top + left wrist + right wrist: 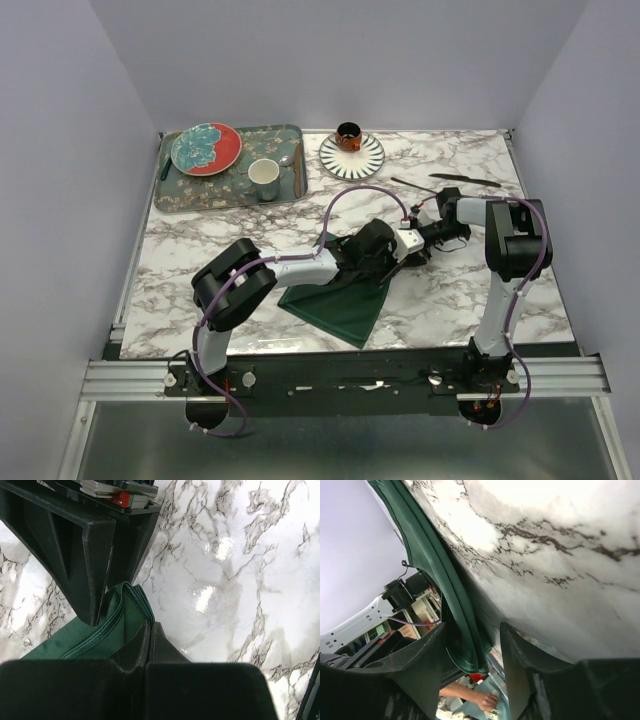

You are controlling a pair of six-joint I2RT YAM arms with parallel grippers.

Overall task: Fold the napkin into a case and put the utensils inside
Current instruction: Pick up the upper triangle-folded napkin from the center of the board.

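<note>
Your left gripper [374, 250] is pinched closed on a bunched edge of the napkin [340, 303], which lies at the middle of the table [480, 290] as a loose, roughly triangular fold, not yet a case. Just right of it, your right gripper [417, 238] straddles the same edge, jaws apart (cloth against 1 finger only). The 2 black utensils, fork [411, 186] and knife [466, 180], lie untouched at the back right, so folding and loading are both left to do.

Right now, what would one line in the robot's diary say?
step: folding napkin | left jaws: shut on napkin fold | right jaws: open around its edge | fork, knife: not yet tucked in
</note>
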